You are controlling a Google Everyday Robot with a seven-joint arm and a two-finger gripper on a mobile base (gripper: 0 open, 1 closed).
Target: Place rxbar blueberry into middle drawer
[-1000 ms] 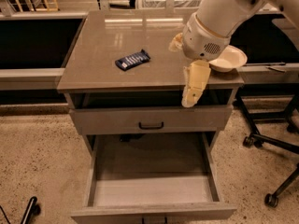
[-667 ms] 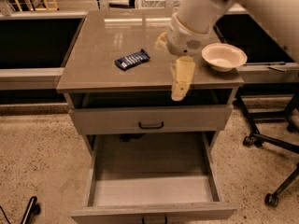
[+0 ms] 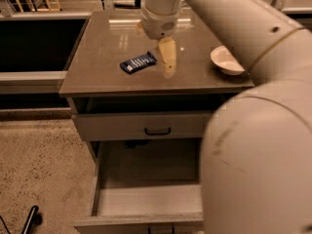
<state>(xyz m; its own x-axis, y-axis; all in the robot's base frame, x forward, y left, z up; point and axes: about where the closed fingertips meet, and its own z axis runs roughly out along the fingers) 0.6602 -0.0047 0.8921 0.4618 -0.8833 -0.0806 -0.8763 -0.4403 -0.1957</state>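
The rxbar blueberry, a dark navy bar with white print, lies flat on the tan cabinet top, left of centre. My gripper hangs from the cream wrist just right of the bar, low over the top, not holding it. The middle drawer is pulled out below, showing its pale grey floor and grey side walls. My arm hides its right part.
A cream round bowl sits at the right of the cabinet top. A grey drawer front with a black handle is above the open drawer. My large arm fills the right side. A black bar lies on the floor, lower left.
The gripper has moved left and back from over the cabinet's front right edge to beside the rxbar. The arm now fills the right of the view.
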